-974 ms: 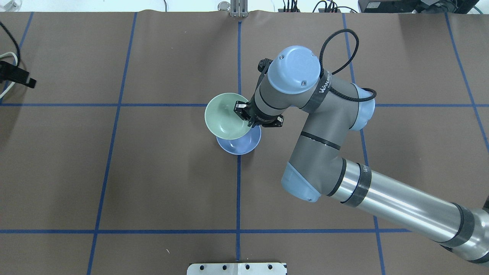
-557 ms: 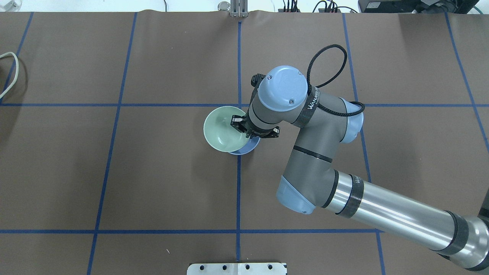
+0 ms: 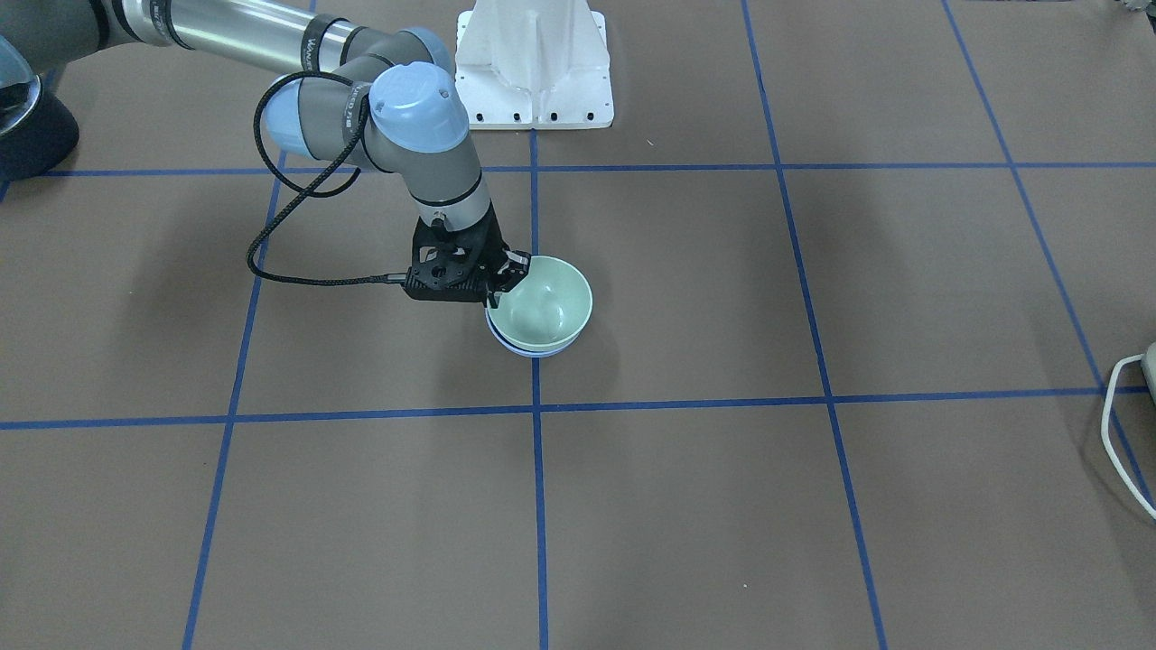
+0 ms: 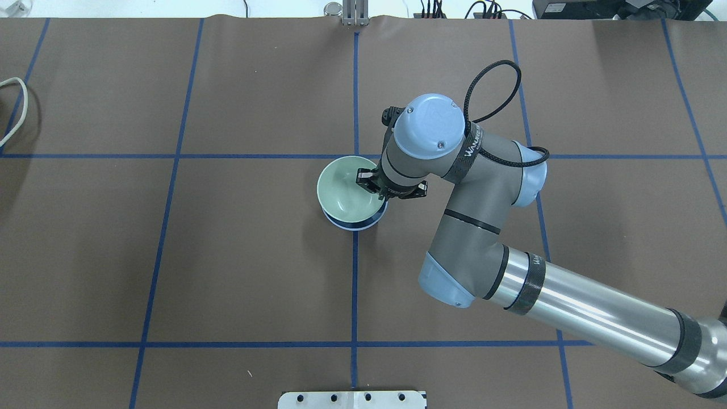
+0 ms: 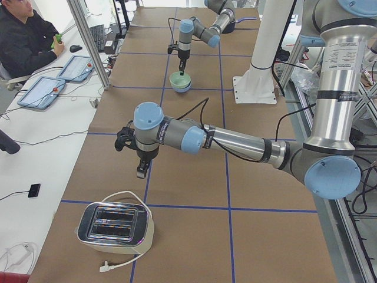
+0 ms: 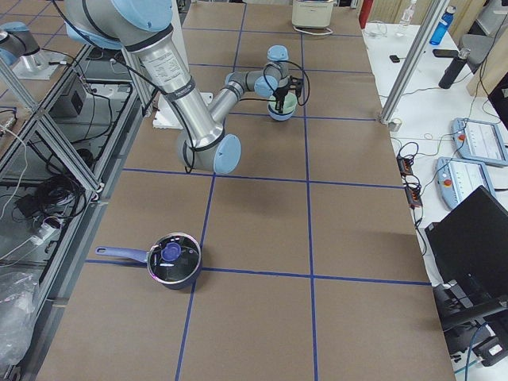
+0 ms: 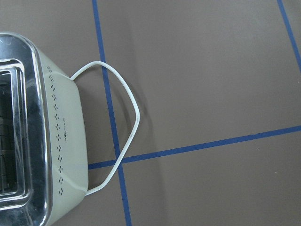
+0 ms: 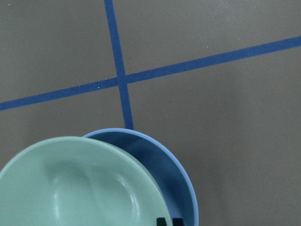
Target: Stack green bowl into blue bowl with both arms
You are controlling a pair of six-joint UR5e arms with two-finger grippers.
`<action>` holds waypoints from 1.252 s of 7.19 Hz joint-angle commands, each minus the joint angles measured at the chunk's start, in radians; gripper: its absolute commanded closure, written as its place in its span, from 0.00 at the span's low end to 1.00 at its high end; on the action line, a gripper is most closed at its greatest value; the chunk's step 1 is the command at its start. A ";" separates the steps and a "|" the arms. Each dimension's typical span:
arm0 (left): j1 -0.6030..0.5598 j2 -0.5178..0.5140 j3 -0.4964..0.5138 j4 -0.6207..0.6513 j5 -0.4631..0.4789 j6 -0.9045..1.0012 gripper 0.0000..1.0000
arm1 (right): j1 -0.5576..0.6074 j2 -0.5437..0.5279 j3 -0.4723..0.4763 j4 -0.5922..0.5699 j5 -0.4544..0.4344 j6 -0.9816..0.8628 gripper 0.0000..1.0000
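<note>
The pale green bowl (image 4: 343,190) sits slightly tilted in the periwinkle-blue bowl (image 4: 362,226) near the table's middle; only a sliver of blue rim shows beneath it. My right gripper (image 4: 369,184) is shut on the green bowl's rim on the robot's right side. The front view shows the same grip, with the gripper (image 3: 506,275), green bowl (image 3: 542,311) and blue bowl (image 3: 533,352). In the right wrist view the green bowl (image 8: 80,188) overlaps the blue bowl (image 8: 176,174). My left gripper (image 5: 140,171) hangs far off near a toaster; I cannot tell whether it is open or shut.
A toaster (image 5: 115,227) with a white cord (image 7: 124,122) stands at the table's left end. A dark pot (image 6: 173,260) with a blue handle sits at the right end. The white pedestal (image 3: 533,63) stands behind the bowls. A person (image 5: 23,41) sits beside the table.
My right gripper has carried the green bowl back over the blue bowl and lowered it in. The left gripper, at the overhead view's left edge a second ago, has gone from that view.
</note>
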 commanded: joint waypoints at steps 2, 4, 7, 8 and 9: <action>-0.006 -0.014 0.022 0.003 0.000 0.010 0.02 | 0.000 0.000 0.000 0.009 0.005 0.000 1.00; -0.006 -0.015 0.025 0.003 -0.001 0.010 0.02 | 0.000 -0.002 0.000 0.008 0.007 -0.001 1.00; -0.006 -0.015 0.023 0.003 -0.001 0.010 0.02 | 0.000 -0.032 0.000 0.028 0.013 -0.030 1.00; -0.006 -0.015 0.025 0.003 -0.001 0.010 0.02 | 0.000 -0.032 0.000 0.028 0.013 -0.030 1.00; -0.006 -0.015 0.025 0.005 -0.001 0.010 0.02 | 0.000 -0.032 0.000 0.029 0.014 -0.030 1.00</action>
